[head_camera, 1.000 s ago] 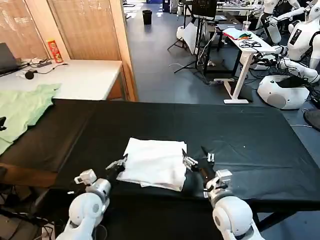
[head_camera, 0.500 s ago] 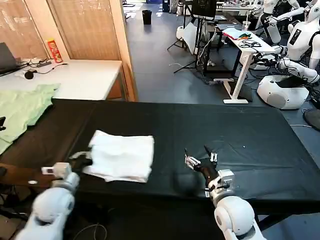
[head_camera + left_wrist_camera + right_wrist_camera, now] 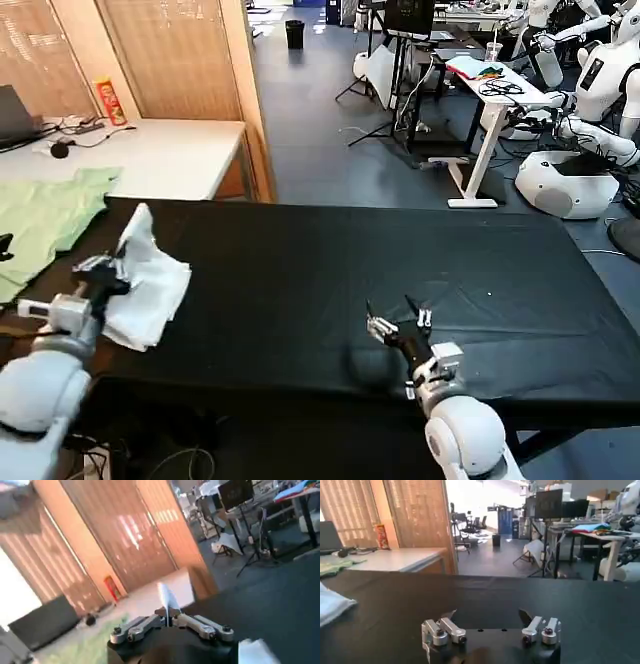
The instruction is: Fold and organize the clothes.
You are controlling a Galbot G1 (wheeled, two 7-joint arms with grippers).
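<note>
We see the folded white T-shirt [image 3: 150, 280] bunched at the far left end of the black-covered counter [image 3: 400, 260], 1 corner sticking up. Our left gripper [image 3: 100, 268] is clamped on the shirt's left edge, close to the counter's left border. Our right gripper [image 3: 398, 325] hovers low over the counter's near edge, right of centre, its 2 fingers spread apart with nothing between them, well apart from the shirt. A light green garment [image 3: 45, 220] lies beyond the counter's left end, draped across the neighbouring white desk [image 3: 170, 155].
</note>
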